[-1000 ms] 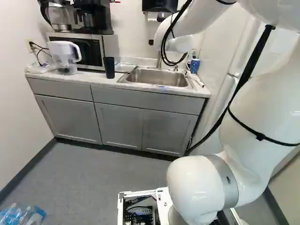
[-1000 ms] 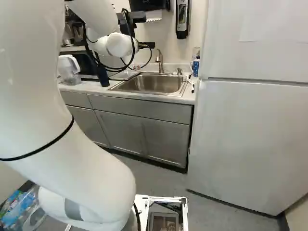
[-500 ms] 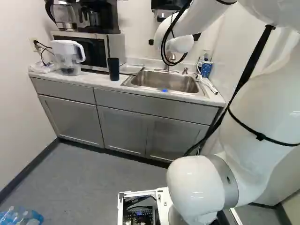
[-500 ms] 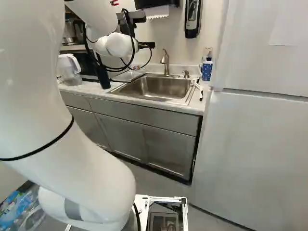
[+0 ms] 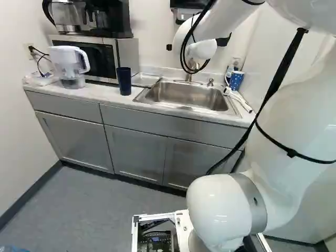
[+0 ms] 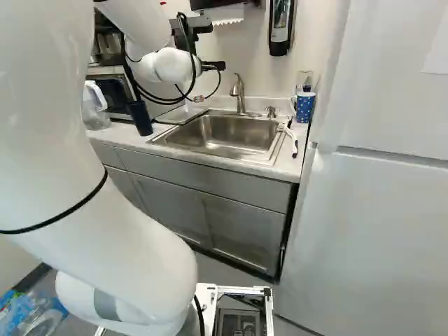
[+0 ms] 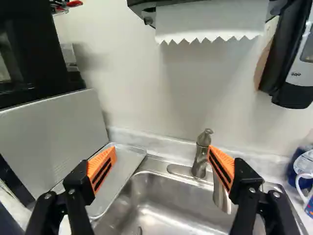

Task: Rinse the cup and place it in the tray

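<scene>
Grey cabinets (image 5: 79, 139) stand under one pale counter (image 5: 102, 93). From my end, the one gripper (image 6: 213, 66) has its two fingers wide apart; the wrist view shows one orange pad (image 7: 102, 168) in front of the single metal tray (image 7: 128, 166), the other in front of the one faucet (image 7: 200, 156). Below lies one sink (image 5: 186, 94), the tray flat along its left side. Left of that tray I see one dark cup (image 5: 124, 83), upright on the counter, long axis vertical, rim up. Right of the sink there's one blue dotted mug (image 6: 304, 108), also upright.

For elbow room, I've a strip of counter between the cup and one pitcher (image 5: 68, 63) farther left. One microwave (image 5: 126, 55) crowds the cup's far side; the counter's front edge runs on its near side. One refrigerator (image 6: 378, 238) bounds the right.
</scene>
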